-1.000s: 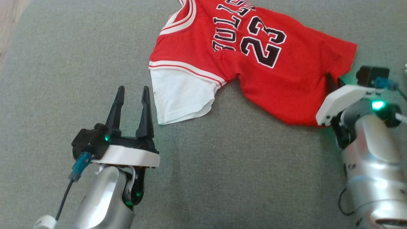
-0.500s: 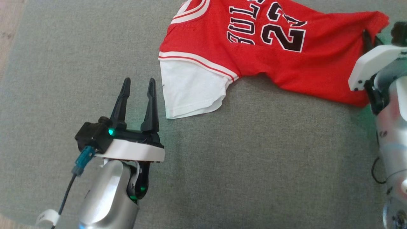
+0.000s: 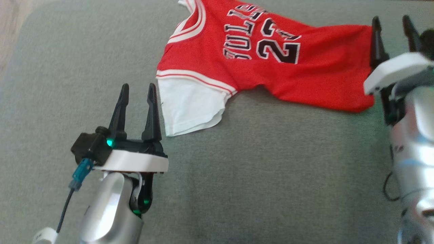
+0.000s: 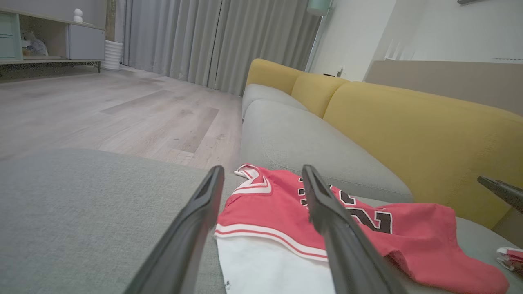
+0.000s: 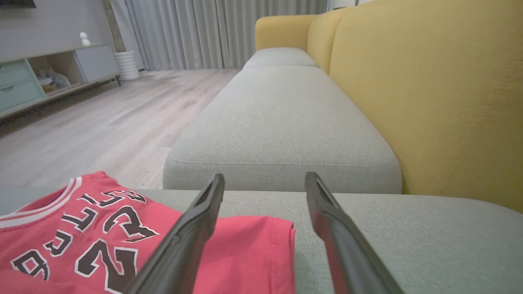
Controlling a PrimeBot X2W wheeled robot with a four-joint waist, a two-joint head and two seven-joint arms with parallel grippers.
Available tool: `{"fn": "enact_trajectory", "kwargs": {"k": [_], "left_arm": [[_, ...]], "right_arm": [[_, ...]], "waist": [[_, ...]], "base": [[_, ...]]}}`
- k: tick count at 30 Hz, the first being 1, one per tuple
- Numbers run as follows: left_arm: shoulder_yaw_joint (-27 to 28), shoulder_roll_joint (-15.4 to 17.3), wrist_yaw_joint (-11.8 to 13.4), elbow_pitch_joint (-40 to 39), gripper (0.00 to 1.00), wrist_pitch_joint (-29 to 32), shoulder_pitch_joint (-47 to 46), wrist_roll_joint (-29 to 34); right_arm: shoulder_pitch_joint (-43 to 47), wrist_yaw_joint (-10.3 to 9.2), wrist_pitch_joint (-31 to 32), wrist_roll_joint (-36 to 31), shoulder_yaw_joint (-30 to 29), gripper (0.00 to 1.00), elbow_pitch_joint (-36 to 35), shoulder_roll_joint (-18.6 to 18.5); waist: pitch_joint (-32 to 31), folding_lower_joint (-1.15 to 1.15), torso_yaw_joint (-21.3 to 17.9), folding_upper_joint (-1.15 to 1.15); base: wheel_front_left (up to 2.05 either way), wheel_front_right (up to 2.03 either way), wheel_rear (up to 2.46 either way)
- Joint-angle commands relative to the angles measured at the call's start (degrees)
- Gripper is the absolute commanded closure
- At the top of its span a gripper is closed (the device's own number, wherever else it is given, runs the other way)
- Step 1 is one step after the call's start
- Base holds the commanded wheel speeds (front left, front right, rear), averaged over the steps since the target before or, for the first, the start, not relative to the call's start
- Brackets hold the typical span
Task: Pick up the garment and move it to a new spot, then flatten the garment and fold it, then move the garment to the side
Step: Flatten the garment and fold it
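While the garment (image 3: pixel 271 67) lies rumpled along the grey cushion's (image 3: pixel 237 169) far edge, flattening appears in hand. Left end effector (image 3: pixel 139 85) stands apart beside the white sleeve (image 3: pixel 190 105); right end effector (image 3: pixel 390 18), also apart, at the hem (image 3: pixel 364 67). Next: grip both, draw outward.

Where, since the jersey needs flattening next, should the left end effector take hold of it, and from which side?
Probably the left edge of the white sleeve, approached from the robot's left, along the grey cushion. That edge lies flat and free beside the open left end effector, so pulling outward should spread the jersey.
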Motion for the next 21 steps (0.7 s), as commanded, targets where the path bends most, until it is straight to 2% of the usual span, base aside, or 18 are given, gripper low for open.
{"fn": "enact_trajectory", "kwargs": {"k": [1, 10, 13, 16, 21], "left_arm": [[2.3, 0.4, -0.3, -2.0, 0.00, -0.4, 0.0, 0.8], [3.8, 0.4, -0.7, -2.1, 0.00, -0.4, 3.2, 1.8], [4.3, 0.4, -0.8, -2.0, 0.00, -0.4, 4.3, 2.1], [4.6, 0.4, -1.0, -1.3, 0.00, -0.4, 5.6, 2.0], [5.0, 0.3, -1.0, -0.4, 0.00, -0.4, 6.8, 2.0]], "right_arm": [[1.4, 0.11, -1.4, 0.6, 1.2, 0.00, -2.9, 1.2], [17.2, 0.11, -4.8, 3.7, 0.7, 0.00, -20.2, 6.7], [23.8, 0.11, -5.0, 4.3, 1.4, 0.00, -25.7, 7.2], [29.9, 0.11, -5.1, 7.9, 3.4, 0.00, -29.6, 7.2], [36.3, 0.11, -5.2, 10.6, 4.9, 0.00, -32.4, 7.3]], "waist": [[-2.0, 0.00, -1.8, 0.00], [-6.8, 0.00, -5.7, 0.00], [-7.7, 0.00, -6.5, 0.00], [-8.6, 0.00, -7.2, 0.00], [-9.3, 0.00, -8.0, 0.00]], "base": [[0.00, 0.00, 0.00], [0.00, 0.00, 0.00], [0.00, 0.00, 0.00], [0.00, 0.00, 0.00], [0.00, 0.00, 0.00]]}}
